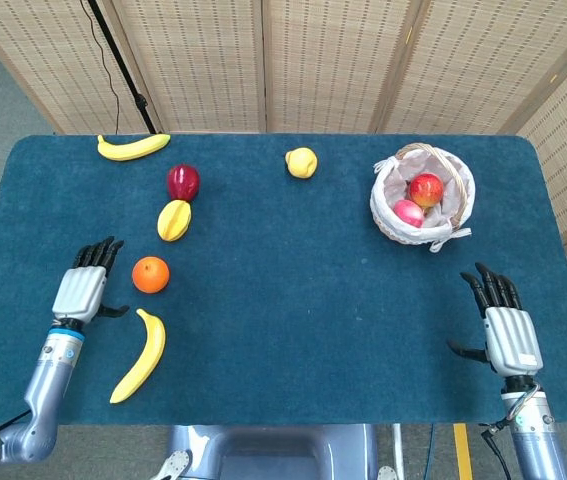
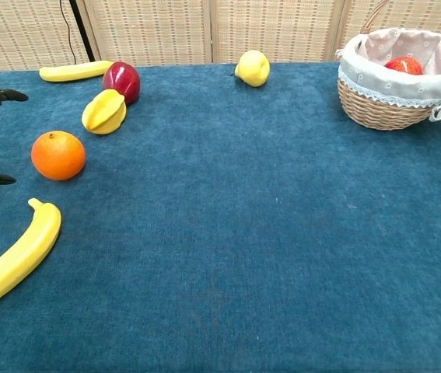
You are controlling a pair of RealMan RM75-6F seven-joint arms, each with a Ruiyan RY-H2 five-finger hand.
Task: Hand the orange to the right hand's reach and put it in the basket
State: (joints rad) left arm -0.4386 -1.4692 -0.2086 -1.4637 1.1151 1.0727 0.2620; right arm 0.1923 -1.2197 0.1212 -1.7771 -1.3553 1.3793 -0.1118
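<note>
The orange lies on the blue table's left side. My left hand is open just left of it, a small gap apart, fingers spread; only its fingertips show at the chest view's left edge. The wicker basket with a white liner stands at the far right and holds two red fruits. My right hand hovers open near the table's front right, well short of the basket, and is absent from the chest view.
A yellow banana lies just in front of the orange. A starfruit, a red apple, another banana and a yellow pear lie further back. Folding screens stand behind the table.
</note>
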